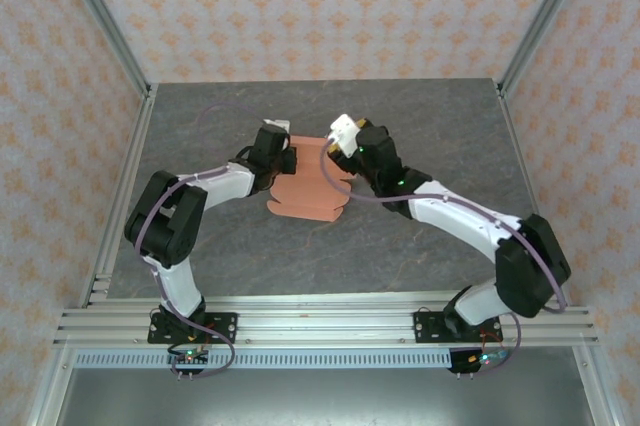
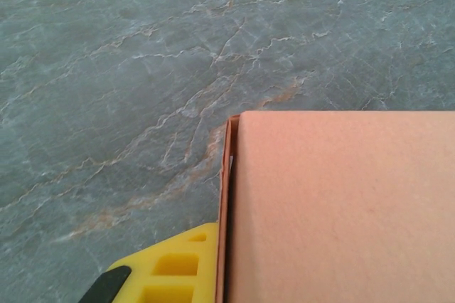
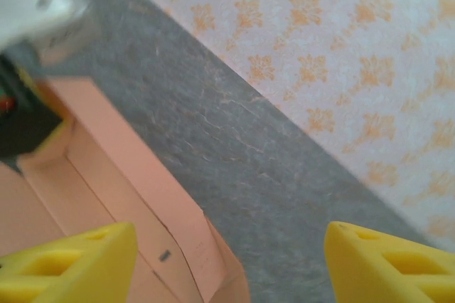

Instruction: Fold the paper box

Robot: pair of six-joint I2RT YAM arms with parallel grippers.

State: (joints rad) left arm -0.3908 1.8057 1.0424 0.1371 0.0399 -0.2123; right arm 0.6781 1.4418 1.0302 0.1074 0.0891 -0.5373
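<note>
I see the salmon-orange thin-card paper box (image 1: 308, 191) lying on the grey marbled worktop (image 1: 430, 121), between both end effectors. The right end effector (image 3: 229, 246) is spread wide, with a raised card wall just beside one yellow finger (image 3: 71, 260). The left end effector (image 1: 289, 160) sits against the box edge; it is nearly shut, but I cannot tell whether it is pinching the card.

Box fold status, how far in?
Done: one wall of the paper box stands creased up. In hand: left gripper at the card's edge, right gripper open over the raised wall. Left: much of the sheet looks flat on the table; no closed box yet.
</note>
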